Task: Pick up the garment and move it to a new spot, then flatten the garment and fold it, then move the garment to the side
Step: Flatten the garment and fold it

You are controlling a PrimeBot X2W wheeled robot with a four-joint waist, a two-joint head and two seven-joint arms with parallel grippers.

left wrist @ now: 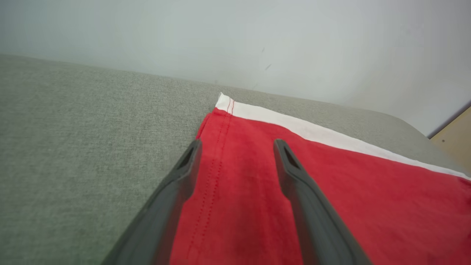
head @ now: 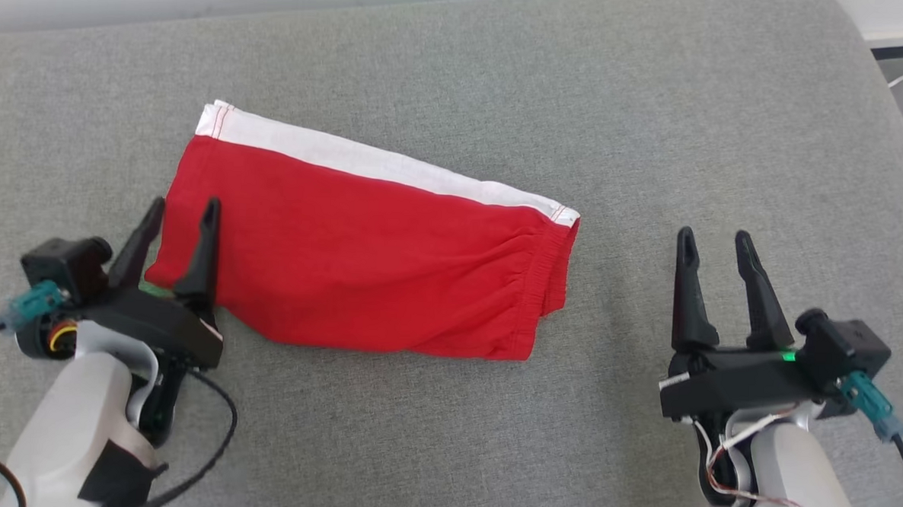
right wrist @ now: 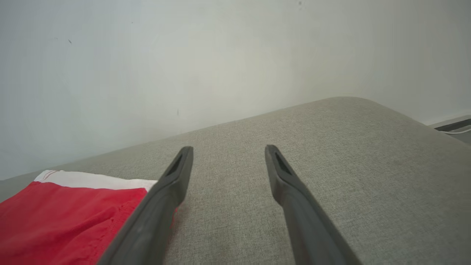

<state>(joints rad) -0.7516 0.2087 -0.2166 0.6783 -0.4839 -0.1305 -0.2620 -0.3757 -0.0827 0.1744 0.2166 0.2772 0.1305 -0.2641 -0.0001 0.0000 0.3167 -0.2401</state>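
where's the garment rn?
Head view: red garment lies centre-left on the grey cushion; the left end effector is over its left edge, the right end effector apart to its right.

the garment (head: 359, 280) is soft matt red cloth, lightly creased, with a white cloth band (head: 364, 162) along 1 edge and rows of fine stitching. the grey cushion (head: 505, 73) is coarse woven fabric, matt and slightly rough. the 2 fingers of the left gripper (head: 184, 202) and of the right gripper (head: 714, 234) look like smooth dark matt plastic, the forearms (head: 71, 420) pale plastic with a slight sheen, and the wall (right wrist: 220, 55) is smooth and matt.
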